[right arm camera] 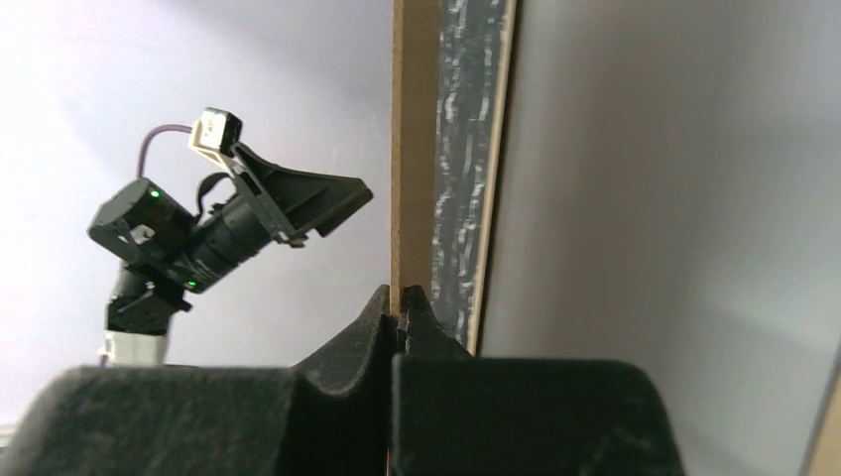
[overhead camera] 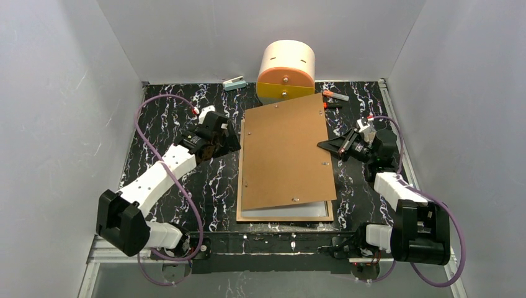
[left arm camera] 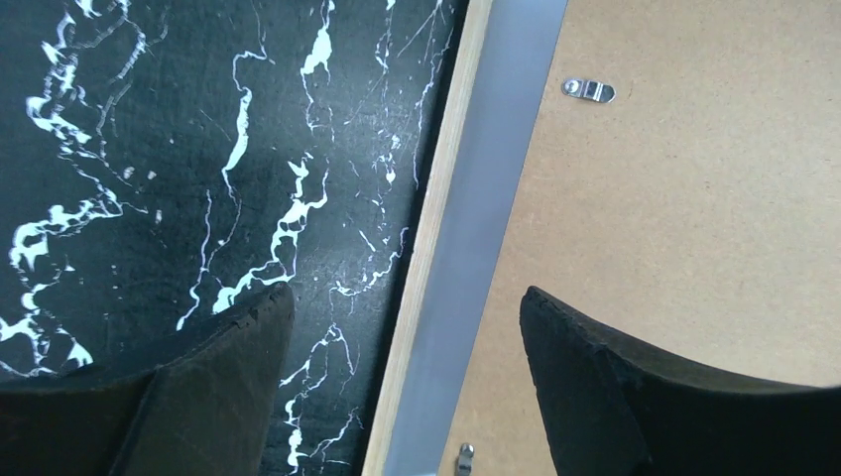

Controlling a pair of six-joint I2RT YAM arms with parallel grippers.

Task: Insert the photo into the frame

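Observation:
The frame (overhead camera: 285,219) lies flat mid-table with its tan wooden rim up; the rim also shows in the left wrist view (left arm camera: 426,248). A brown backing board (overhead camera: 285,149) lies askew over it. A pale grey strip (overhead camera: 285,209) shows inside the frame below the board, also in the left wrist view (left arm camera: 486,228); I cannot tell if it is glass or the photo's white back. No printed landscape shows. My right gripper (overhead camera: 322,145) (right arm camera: 400,302) is shut on the board's right edge (right arm camera: 401,149). My left gripper (overhead camera: 234,141) (left arm camera: 407,327) is open above the frame's left rim.
A round cream and yellow container (overhead camera: 286,71) stands at the back behind the frame. A small stapler (overhead camera: 234,82) lies to its left, and orange-tipped pens (overhead camera: 335,96) to its right. Metal turn clips (left arm camera: 588,90) sit on the board. White walls enclose the table.

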